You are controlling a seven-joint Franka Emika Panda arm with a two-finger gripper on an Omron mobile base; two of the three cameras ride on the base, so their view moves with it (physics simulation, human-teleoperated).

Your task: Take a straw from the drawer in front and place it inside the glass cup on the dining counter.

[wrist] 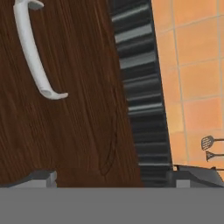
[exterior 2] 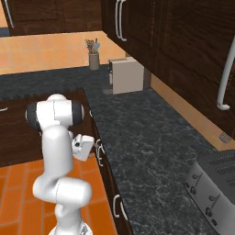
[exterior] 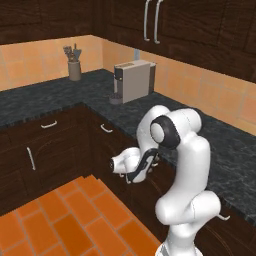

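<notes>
In the hand view my gripper (wrist: 116, 179) is open, its two dark fingertips (wrist: 41, 177) far apart with nothing between them. It faces the dark-brown drawer (wrist: 78, 113), which is shut. The drawer's curved silver handle (wrist: 33, 52) lies up and to the left of the fingers, apart from them. From the base views the gripper (exterior: 150, 162) (exterior 2: 92, 146) hangs low at the cabinet fronts, just under the black counter edge and close to a silver handle (exterior 2: 99, 149). The straw is hidden. The glass cup and the dining counter are out of view.
A black speckled counter (exterior: 100, 95) runs around the corner, carrying a coffee machine (exterior: 134, 81), a utensil holder (exterior: 75, 67) and a toaster (exterior 2: 213, 193). Dark wall cabinets (exterior: 165, 20) hang above. Orange floor tiles (exterior: 65, 220) lie open to the arm's left.
</notes>
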